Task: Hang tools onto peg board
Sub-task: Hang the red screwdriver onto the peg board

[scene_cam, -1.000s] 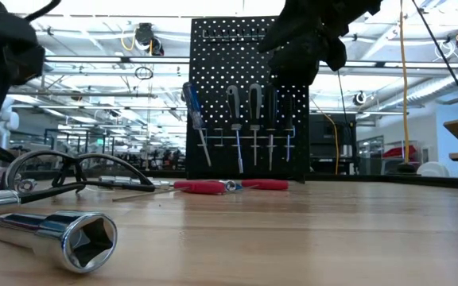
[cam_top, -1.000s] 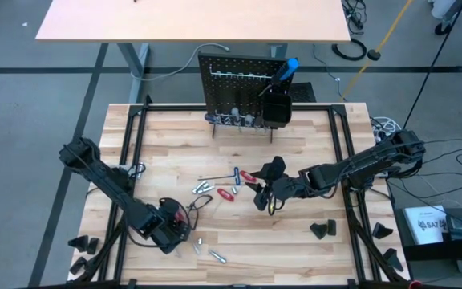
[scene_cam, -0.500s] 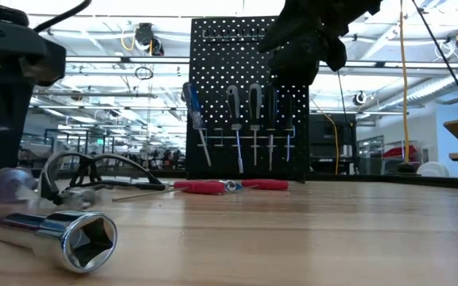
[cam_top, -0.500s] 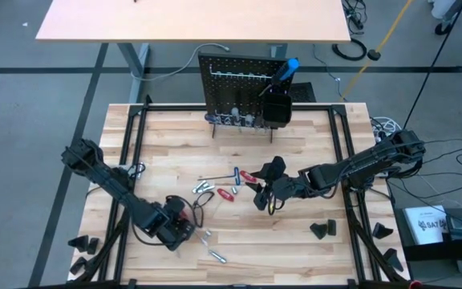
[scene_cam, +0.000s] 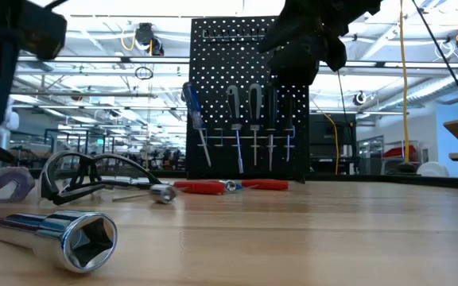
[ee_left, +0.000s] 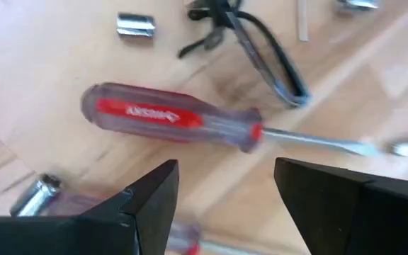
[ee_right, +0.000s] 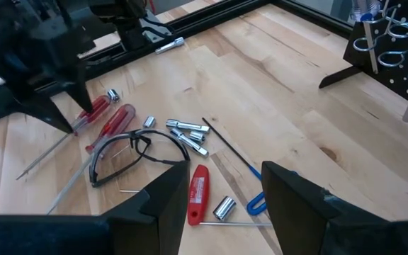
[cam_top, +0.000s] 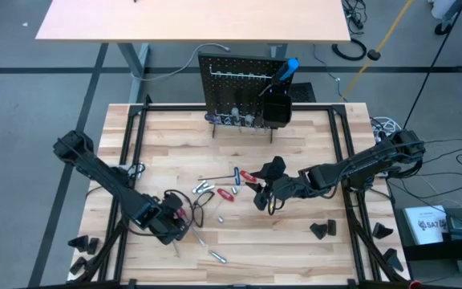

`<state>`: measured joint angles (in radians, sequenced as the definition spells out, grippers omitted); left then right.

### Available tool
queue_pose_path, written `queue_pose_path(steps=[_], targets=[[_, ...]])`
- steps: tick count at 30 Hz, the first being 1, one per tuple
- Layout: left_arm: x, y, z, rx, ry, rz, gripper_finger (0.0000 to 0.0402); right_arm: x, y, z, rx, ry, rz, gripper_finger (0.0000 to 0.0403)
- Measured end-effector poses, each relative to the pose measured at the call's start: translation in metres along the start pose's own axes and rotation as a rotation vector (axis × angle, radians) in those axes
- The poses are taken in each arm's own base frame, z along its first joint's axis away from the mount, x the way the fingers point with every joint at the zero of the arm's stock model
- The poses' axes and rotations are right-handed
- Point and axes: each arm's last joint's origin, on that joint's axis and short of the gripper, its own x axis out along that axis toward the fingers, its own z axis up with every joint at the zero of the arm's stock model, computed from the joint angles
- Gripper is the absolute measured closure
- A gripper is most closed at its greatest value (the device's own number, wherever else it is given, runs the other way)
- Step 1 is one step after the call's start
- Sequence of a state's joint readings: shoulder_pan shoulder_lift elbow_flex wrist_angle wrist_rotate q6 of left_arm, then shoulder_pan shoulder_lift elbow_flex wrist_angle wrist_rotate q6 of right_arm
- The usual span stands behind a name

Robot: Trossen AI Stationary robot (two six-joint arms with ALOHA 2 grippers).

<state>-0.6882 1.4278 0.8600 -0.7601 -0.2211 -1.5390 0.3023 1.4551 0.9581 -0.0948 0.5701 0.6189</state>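
A pale butcher-block worktop [cam_top: 239, 152] in a large workshop, ceiling lights and pipework hanging over the room behind it. From worktop height, a chrome socket [scene_cam: 58, 235] lies nearest on its side, its square drive hole open to the viewer; behind it sit black-framed safety glasses [scene_cam: 86, 176] and red-handled tools. Only this level view shows the row of screwdrivers [scene_cam: 241, 127] hanging upright on the peg board [scene_cam: 249, 95], the leftmost one blue-handled and tilted.

The left tool [ee_left: 222, 205] works at the near left of the worktop, fingers apart and empty, directly above a red-handled screwdriver [ee_left: 176, 122] lying flat with its shaft pointing away from the handle. That close view alone reads the white lettering on the handle and a small socket [ee_left: 134, 25] just beyond it; a second red handle shows blurred between the fingers.

The right tool [cam_top: 261, 197] hangs near the middle of the worktop, fingers apart with nothing between them. Its own camera shows what the overhead view crowds together: two red-handled screwdrivers [ee_right: 101, 122] side by side, the glasses, a cluster of silver bits [ee_right: 188, 133], a red-handled tool [ee_right: 197, 193] and a thin black rod with a blue end [ee_right: 236, 164].

From above, the peg board stands at the far edge of the worktop, a black bin [cam_top: 275, 108] on its right holding a blue-handled tool [cam_top: 285, 71]. Beyond it a second pale table [cam_top: 191, 20] stands on grey floor, with cables trailing to the right.
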Motion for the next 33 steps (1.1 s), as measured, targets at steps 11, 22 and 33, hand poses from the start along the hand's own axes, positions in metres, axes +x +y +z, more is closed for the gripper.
queue_pose_path(steps=[11, 22, 33], targets=[[-0.015, 0.001, -0.025, -0.124, 0.304, -0.032, 0.0162, 0.0, -0.001, -0.001, -0.017, 0.008, -0.006, 0.0234], [-0.001, 0.003, -0.052, -0.327, 0.144, 0.07, 0.0162, 0.0, -0.001, -0.001, -0.019, 0.011, -0.007, 0.0234], [0.028, 0.001, -0.062, -0.357, 0.126, 0.197, 0.0162, 0.0, -0.001, -0.001, -0.019, 0.011, -0.008, 0.0234]])
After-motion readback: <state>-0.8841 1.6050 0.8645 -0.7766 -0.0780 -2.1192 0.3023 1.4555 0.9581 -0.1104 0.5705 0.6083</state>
